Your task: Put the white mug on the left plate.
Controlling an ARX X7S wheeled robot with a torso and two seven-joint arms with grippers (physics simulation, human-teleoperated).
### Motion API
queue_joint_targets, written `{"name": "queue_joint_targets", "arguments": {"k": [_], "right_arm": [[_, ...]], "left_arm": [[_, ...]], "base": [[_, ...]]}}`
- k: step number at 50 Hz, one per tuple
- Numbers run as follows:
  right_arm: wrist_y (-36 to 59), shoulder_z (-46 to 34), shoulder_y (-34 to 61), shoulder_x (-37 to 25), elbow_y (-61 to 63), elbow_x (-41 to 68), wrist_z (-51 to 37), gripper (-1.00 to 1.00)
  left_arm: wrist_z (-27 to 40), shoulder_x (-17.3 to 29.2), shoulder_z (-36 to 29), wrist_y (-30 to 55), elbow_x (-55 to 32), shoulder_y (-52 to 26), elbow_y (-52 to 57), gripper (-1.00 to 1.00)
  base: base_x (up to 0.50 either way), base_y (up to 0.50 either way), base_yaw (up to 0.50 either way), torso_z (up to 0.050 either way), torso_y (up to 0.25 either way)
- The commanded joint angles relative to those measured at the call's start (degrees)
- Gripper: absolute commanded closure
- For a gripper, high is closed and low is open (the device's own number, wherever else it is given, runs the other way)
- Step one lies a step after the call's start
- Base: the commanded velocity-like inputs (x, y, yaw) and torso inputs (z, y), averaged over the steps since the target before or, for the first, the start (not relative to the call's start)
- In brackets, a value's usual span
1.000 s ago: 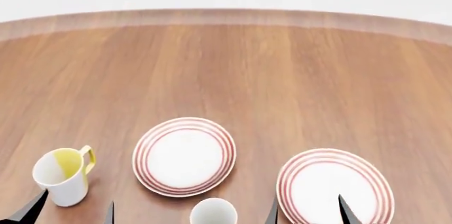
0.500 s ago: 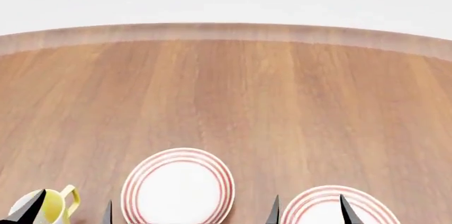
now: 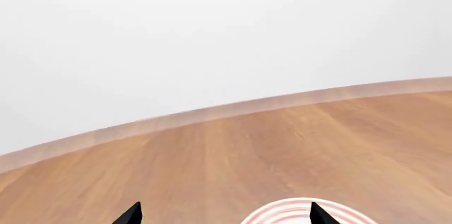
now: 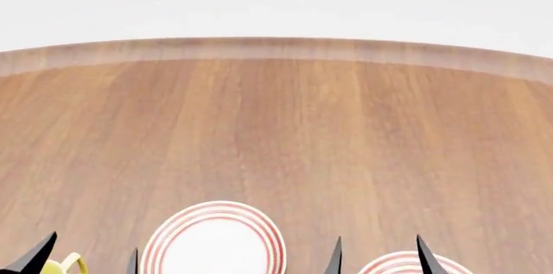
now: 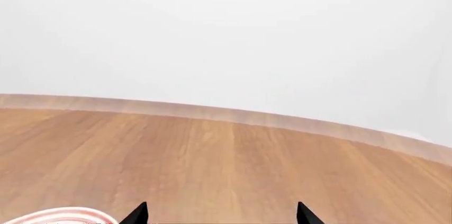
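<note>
The white mug is out of the head view now. The left plate (image 4: 212, 240), white with thin red rings, lies on the wooden table at the head view's lower edge, cut off at its near side. Its rim also shows in the left wrist view (image 3: 289, 212). My left gripper (image 4: 87, 262) is open and empty, to the left of that plate; only its two dark tips show (image 3: 226, 216). My right gripper (image 4: 380, 261) is open and empty over the right plate (image 4: 406, 263); its tips also show in the right wrist view (image 5: 222, 216).
The yellow handle of the smaller mug (image 4: 71, 264) peeks in at the lower left, between the left gripper's tips. A red-ringed plate rim (image 5: 60, 216) shows in the right wrist view; I cannot tell which plate. The round wooden table (image 4: 285, 125) stretches far ahead to its rim.
The head view has tilted up: the plates and the yellow mug have slid down the frame, and the white mug has left the view. The gripper tips keep their places.
</note>
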State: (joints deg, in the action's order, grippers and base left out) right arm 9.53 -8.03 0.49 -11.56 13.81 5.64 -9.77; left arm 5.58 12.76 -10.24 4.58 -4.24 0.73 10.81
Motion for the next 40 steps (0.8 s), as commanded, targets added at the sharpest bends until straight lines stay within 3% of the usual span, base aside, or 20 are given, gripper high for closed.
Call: {"name": "queue_joint_targets", "arguments": {"k": [1, 8, 16, 17, 22, 23, 24, 40], "right_arm": [[-0.1, -0.3, -0.3, -0.5, 0.1, 0.2, -0.3, -1.00], [-1.2, -0.3, -0.3, -0.6, -0.9, 0.5, -0.4, -1.00], [-0.1, -0.6, -0.2, -0.9, 0.4, 0.7, -0.7, -1.00], [-0.2, -0.7, -0.1, -0.7, 0.0, 0.6, -0.8, -1.00], [0.5, -1.0, 0.4, -0.8, 0.5, 0.7, -1.0, -1.00], [0.8, -1.1, 0.4, -0.7, 0.7, 0.5, -1.2, -1.00], [0.8, -1.2, 0.3, -0.8, 0.8, 0.6, -1.2, -1.00], [0.9, -1.7, 0.6, -1.2, 1.0, 0.9, -1.7, -1.00]], "left_arm": [[-2.1, 3.1, -0.9, -1.6, -0.2, 3.2, 3.7, -1.00], [-3.0, 7.6, 0.1, -4.5, 0.8, 9.8, 9.6, -1.00], [-3.0, 12.4, 2.4, -14.9, 2.6, 21.8, 12.8, -1.00], [-2.9, 14.2, 3.5, -17.9, 3.9, 26.5, 13.9, -1.00], [-2.8, 15.6, 4.5, -20.4, 3.8, 30.8, 15.6, -1.00], [-1.6, 17.5, 6.3, -29.0, 7.1, 39.4, 12.6, -1.00], [-1.5, 17.6, 6.4, -30.3, 7.2, 41.2, 12.3, -1.00], [0.3, 18.6, 6.2, -32.3, 8.4, 43.8, 12.0, -1.00]], "base": [[0.00, 0.00, 0.00, 0.000, 0.000], [0.00, 0.00, 0.00, 0.000, 0.000], [0.00, 0.00, 0.00, 0.000, 0.000], [0.00, 0.00, 0.00, 0.000, 0.000], [0.00, 0.00, 0.00, 0.000, 0.000], [0.00, 0.00, 0.00, 0.000, 0.000], [0.00, 0.00, 0.00, 0.000, 0.000], [0.00, 0.00, 0.00, 0.000, 0.000]]}}
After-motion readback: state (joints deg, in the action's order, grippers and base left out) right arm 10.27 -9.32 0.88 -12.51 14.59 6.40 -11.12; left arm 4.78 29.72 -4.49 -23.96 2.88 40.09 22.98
